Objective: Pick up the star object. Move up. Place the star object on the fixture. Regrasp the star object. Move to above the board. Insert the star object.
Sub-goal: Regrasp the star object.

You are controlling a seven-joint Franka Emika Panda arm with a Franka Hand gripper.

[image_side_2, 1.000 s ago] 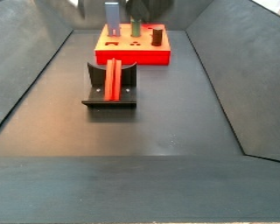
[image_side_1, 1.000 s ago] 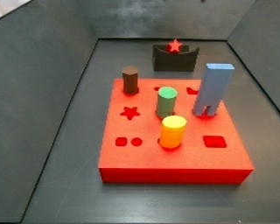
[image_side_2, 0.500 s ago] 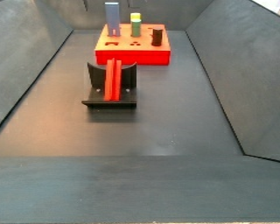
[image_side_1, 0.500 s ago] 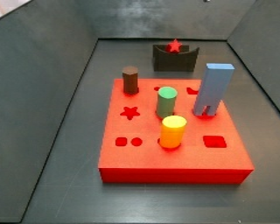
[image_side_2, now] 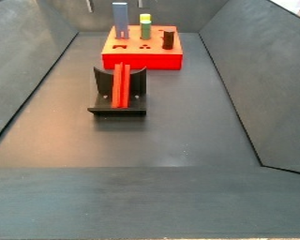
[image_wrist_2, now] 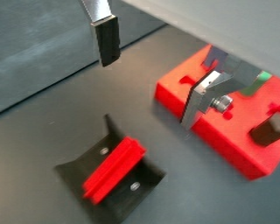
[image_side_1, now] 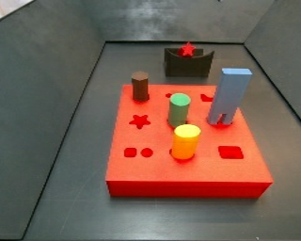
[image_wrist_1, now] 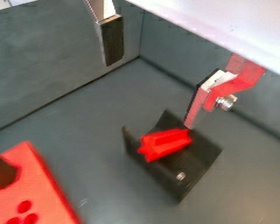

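The end effector (image_wrist_2: 154,70) had lifted clear, fingers (image_wrist_2: 106,42) spread and empty, well above the star object (image_side_2: 119,86) resting on the fixture (image_side_2: 119,111), so the regrasp came next.

I count one board (image_side_1: 191,160), a red slab, with four upright pegs on it: one brown peg (image_side_1: 140,87), one green peg (image_side_1: 180,108), one yellow-and-orange cylinder (image_side_1: 186,142) and one tall blue-grey block (image_side_1: 229,96). There is one fixture (image_side_2: 117,90), and one star object (image_side_2: 119,84) lies in it. One gripper (image_wrist_1: 166,57) hangs well above the floor in both wrist views, its two fingers (image_wrist_2: 106,39) set wide apart with nothing between them.
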